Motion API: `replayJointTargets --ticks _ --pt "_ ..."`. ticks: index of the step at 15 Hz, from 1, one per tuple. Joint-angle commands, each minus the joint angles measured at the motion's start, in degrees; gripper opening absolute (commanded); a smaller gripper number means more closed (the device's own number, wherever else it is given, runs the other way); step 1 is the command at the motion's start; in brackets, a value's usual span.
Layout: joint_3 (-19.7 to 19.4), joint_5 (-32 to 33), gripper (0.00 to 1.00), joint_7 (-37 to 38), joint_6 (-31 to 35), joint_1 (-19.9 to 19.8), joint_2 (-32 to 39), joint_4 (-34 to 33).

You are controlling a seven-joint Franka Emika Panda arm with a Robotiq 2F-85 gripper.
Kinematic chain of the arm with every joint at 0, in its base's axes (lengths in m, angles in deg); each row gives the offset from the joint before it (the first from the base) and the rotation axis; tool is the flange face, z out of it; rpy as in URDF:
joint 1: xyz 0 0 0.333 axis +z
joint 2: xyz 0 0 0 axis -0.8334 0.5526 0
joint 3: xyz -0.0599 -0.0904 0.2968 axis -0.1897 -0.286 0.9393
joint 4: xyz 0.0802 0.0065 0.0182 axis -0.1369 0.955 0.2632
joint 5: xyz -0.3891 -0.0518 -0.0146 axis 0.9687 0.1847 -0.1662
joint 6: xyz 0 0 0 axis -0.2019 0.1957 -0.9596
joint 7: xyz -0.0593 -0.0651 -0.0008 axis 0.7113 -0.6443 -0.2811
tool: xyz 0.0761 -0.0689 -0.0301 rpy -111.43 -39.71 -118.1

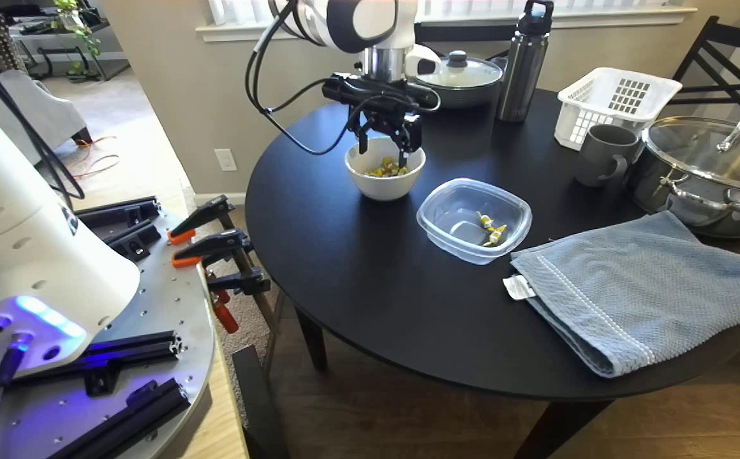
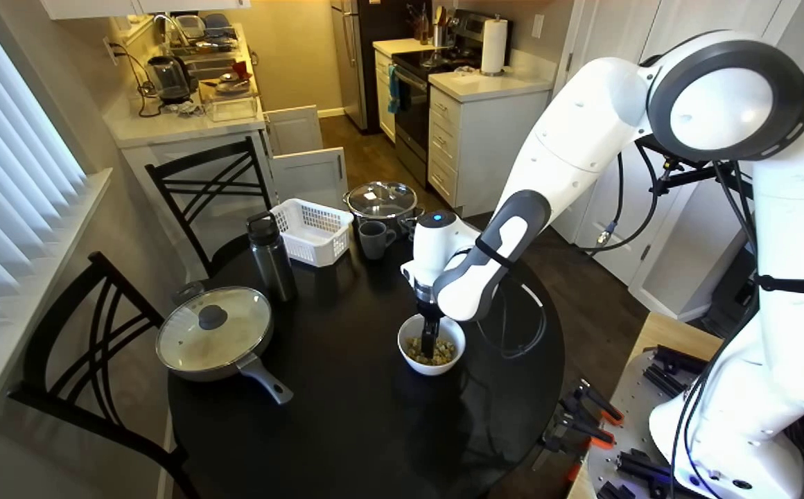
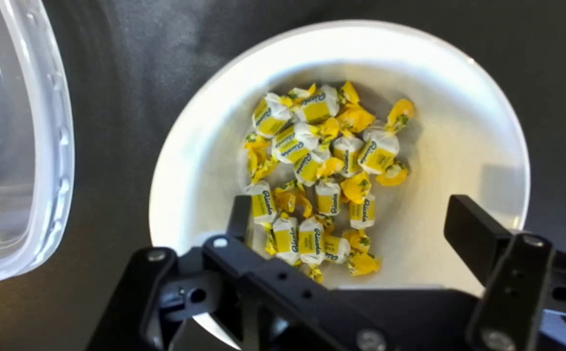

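My gripper (image 3: 356,224) is open and empty, its fingers reaching over and into a white bowl (image 3: 463,126). Several yellow-and-white wrapped candies (image 3: 307,146) lie in the bowl, mostly nearer the left finger. I cannot tell whether that finger touches a candy. In both exterior views the gripper (image 1: 383,153) (image 2: 430,338) points down into the bowl (image 1: 384,189) (image 2: 434,370). A clear plastic container (image 1: 434,234) stands beside the bowl with a few candies (image 1: 491,231) inside. Its edge shows in the wrist view (image 3: 53,146); the arm hides it in an exterior view.
A blue towel (image 1: 651,287) lies beside the container. A grey mug (image 1: 606,156), lidded pot (image 1: 708,185), white basket (image 1: 574,118), steel bottle (image 1: 523,70) and lidded pan (image 2: 215,333) stand on the round black table (image 1: 357,280). Chairs (image 2: 97,333) and a window wall border it.
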Motion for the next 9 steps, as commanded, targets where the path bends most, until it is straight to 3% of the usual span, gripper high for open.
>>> replayJointTargets --ticks 1,6,7,9 --pt "-1.25 2.48 1.0 -0.48 5.0 0.68 3.35 -1.12" --pt "-0.76 4.58 1.0 -0.96 11.48 0.3 6.91 -1.73" --pt "-0.49 4.85 0.75 -1.13 12.36 0.14 7.45 -1.76" --pt "-0.94 5.9 0.67 -0.88 13.65 0.75 8.05 -1.68"
